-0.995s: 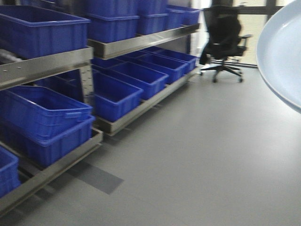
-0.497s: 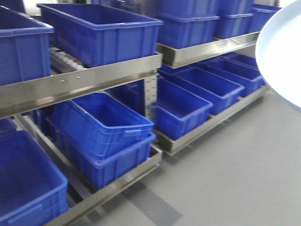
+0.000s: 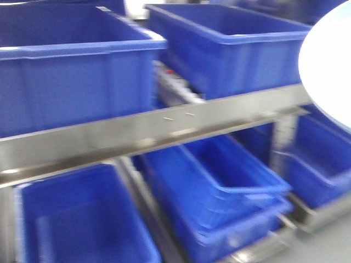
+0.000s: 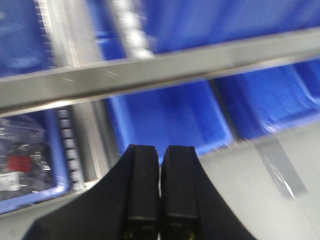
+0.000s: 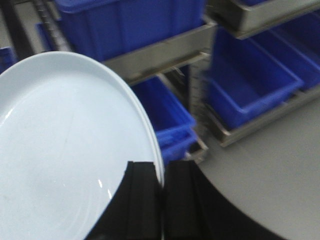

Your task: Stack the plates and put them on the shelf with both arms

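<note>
While clamped edge-on in right gripper (image 5: 161, 200), plates (image 5: 65, 150) risk slipping (left gripper (image 4: 160, 200) closed, empty) near shelf (image 3: 164, 129).

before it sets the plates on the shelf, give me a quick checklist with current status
1. Right gripper clamped on the plates at the rim: ok.
2. Two plates stacked: cannot tell, a double rim edge is hinted only.
3. Left gripper helping hold: not ok, shut on nothing.
4. Free spot on the shelf: not ok, blue bins fill it.
5. Images sharp enough to aim: not ok, blurred.
</note>
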